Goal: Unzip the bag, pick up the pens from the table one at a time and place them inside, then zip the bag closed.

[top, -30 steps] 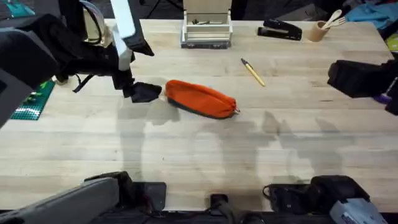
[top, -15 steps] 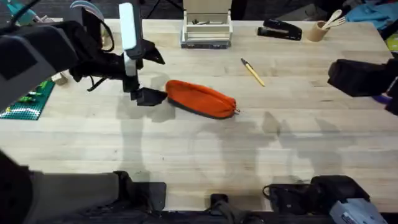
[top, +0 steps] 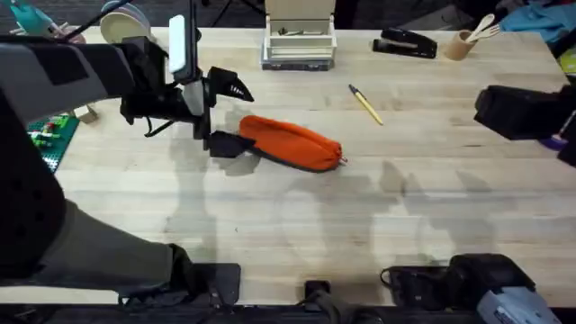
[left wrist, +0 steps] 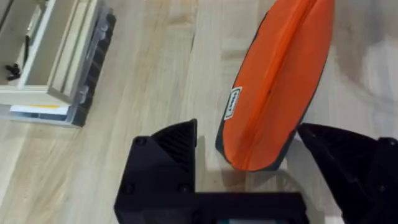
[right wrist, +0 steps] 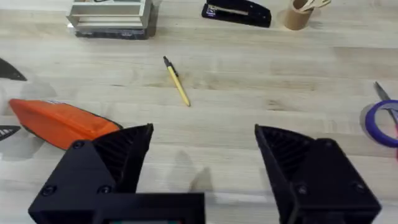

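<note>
The orange bag [top: 292, 141] lies zipped on the table [top: 288, 216], slanting from upper left to lower right. My left gripper [top: 241, 117] is open at the bag's left end. In the left wrist view that end of the bag [left wrist: 280, 81] sits between the two black fingers [left wrist: 168, 149], apart from both. A yellow pen [top: 366, 104] with a dark tip lies to the right of the bag. My right gripper [top: 490, 112] hovers open at the right edge, far from both. The right wrist view shows the pen [right wrist: 177, 82] and the bag [right wrist: 59, 121] ahead of the right gripper [right wrist: 202, 146].
At the back edge stand a pale drawer tray [top: 299, 40], a black stapler [top: 405, 42] and a tan cup with wooden spoons [top: 463, 40]. A green brick plate [top: 40, 139] lies at the left. A purple ring [right wrist: 382, 115] sits at the right.
My left gripper has moved right, from beside the bag's left end to straddling it. The bag, the pen and the right arm have not moved.
</note>
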Robot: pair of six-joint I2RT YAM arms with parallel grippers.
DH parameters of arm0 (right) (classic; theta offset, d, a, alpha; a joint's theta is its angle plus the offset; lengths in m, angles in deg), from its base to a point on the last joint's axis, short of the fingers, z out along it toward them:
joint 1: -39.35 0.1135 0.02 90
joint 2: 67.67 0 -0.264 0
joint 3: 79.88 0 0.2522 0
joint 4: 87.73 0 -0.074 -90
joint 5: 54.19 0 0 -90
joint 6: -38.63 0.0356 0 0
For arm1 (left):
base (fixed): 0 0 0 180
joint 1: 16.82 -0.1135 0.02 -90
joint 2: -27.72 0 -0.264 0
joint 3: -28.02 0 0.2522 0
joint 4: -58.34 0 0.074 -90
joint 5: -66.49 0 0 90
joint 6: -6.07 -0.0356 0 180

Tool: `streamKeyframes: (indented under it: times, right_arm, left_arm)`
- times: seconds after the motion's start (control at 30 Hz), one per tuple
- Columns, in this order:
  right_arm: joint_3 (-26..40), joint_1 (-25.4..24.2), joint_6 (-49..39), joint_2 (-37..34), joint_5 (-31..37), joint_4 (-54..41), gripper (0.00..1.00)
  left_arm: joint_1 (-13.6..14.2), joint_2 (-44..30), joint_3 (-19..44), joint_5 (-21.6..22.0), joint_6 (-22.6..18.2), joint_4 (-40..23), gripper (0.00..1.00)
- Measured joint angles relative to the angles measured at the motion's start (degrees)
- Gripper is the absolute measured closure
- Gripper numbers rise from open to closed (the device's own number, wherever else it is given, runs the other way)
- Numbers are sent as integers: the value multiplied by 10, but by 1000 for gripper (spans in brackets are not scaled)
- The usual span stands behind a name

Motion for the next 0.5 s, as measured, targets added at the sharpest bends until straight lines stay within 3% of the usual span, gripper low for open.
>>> streamKeyframes:
  times: [0.43,0.5]
  right_arm:
    - [0,0,0,0,0,0,3]
    - [0,0,0,0,0,0,3]
  left_arm:
    - [0,0,0,-15,-3,-1,12]
    - [0,0,0,-15,-3,-2,111]
